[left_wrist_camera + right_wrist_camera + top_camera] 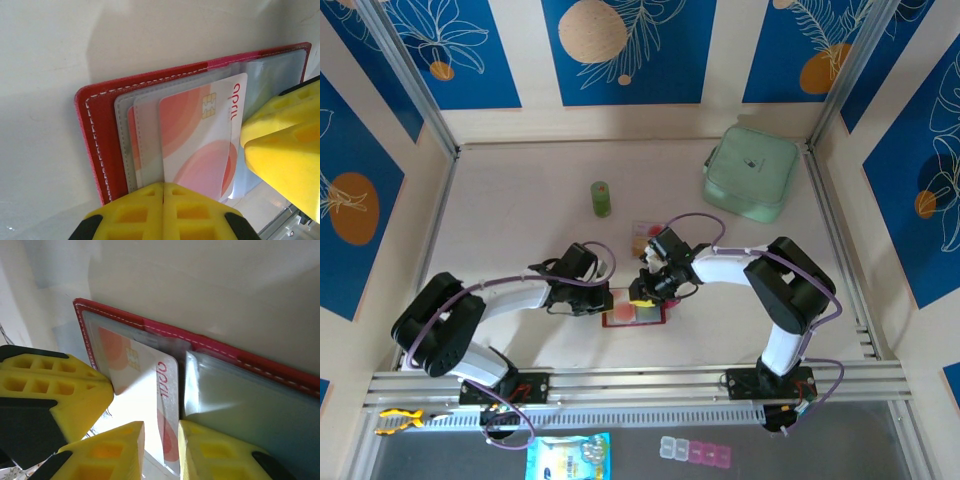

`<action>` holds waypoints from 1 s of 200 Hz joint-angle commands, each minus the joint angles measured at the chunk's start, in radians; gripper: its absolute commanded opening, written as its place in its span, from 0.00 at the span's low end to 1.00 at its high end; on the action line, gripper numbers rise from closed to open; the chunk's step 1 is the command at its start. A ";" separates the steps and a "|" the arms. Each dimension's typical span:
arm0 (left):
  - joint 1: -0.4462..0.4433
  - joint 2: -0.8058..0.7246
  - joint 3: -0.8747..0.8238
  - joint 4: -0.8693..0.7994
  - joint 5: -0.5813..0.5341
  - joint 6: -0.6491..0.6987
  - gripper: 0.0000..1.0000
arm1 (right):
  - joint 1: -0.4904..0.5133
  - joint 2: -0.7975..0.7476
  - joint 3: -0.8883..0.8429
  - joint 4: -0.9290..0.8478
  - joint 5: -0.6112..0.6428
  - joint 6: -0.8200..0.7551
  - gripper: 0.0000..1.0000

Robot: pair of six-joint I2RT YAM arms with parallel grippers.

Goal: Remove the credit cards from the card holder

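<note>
— Toward 6 o'clock on the table (520,200), your card holder (620,313) lies open and flat, red cover down and its clear pockets (131,145) facing up.

— And my left gripper (603,300)?

— It sits on the holder's 9 o'clock edge with its yellow fingers pressed together, tip against tip. You have nothing between them.

— The right one?

— Your right gripper (161,437) comes in from 1 o'clock. Its fingers are parted around the end of a pinkish-red credit card (150,385) with a chip. The card's far end lies in a pocket on the holder's 9 o'clock half.

— Anything else nearby?

— A small green bottle (601,198) stands at 11 o'clock from the holder. A mint-green pouch (750,172) lies well apart at 1 o'clock.
</note>
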 commanded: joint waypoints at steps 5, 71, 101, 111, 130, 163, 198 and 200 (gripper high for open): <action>-0.005 0.027 0.006 -0.036 -0.021 0.006 0.01 | -0.003 0.010 -0.020 0.029 -0.045 0.018 0.25; -0.006 0.024 0.010 -0.041 -0.023 0.004 0.01 | 0.000 0.004 -0.006 -0.033 0.013 -0.003 0.24; -0.006 0.026 0.012 -0.042 -0.024 0.006 0.01 | 0.004 0.022 -0.005 -0.042 0.018 -0.009 0.25; -0.005 0.028 0.014 -0.045 -0.024 0.008 0.01 | 0.008 0.030 0.000 -0.040 0.013 -0.009 0.24; -0.005 0.027 0.014 -0.044 -0.025 0.008 0.01 | 0.015 0.039 0.006 -0.027 -0.004 -0.010 0.25; -0.005 0.031 0.017 -0.046 -0.023 0.008 0.01 | 0.020 0.034 0.006 0.000 -0.027 -0.003 0.25; -0.006 0.031 0.019 -0.046 -0.023 0.008 0.01 | 0.013 -0.011 -0.013 0.020 -0.029 0.003 0.24; -0.006 0.032 0.018 -0.046 -0.023 0.008 0.01 | 0.013 -0.011 -0.014 0.023 -0.029 0.004 0.23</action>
